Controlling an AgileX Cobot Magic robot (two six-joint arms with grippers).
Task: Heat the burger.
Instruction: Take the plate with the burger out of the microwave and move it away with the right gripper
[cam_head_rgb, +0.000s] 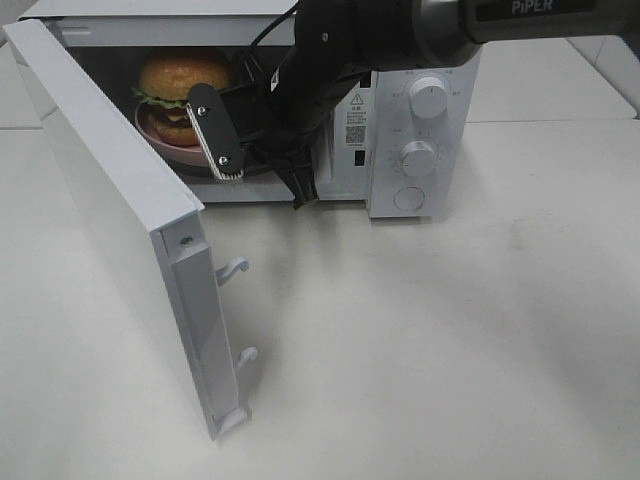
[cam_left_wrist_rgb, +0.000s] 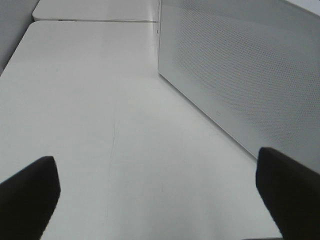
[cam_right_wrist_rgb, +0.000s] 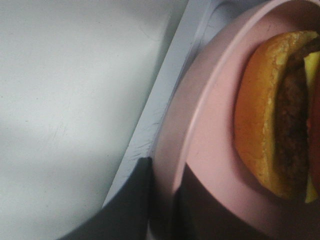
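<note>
Look into the open microwave: your burger sits on the pink plate inside it, at about 11 o'clock in the high view. Your right gripper is pinching the plate's rim with both fingers. Your left gripper is spread wide and holds nothing, above the white table.
</note>
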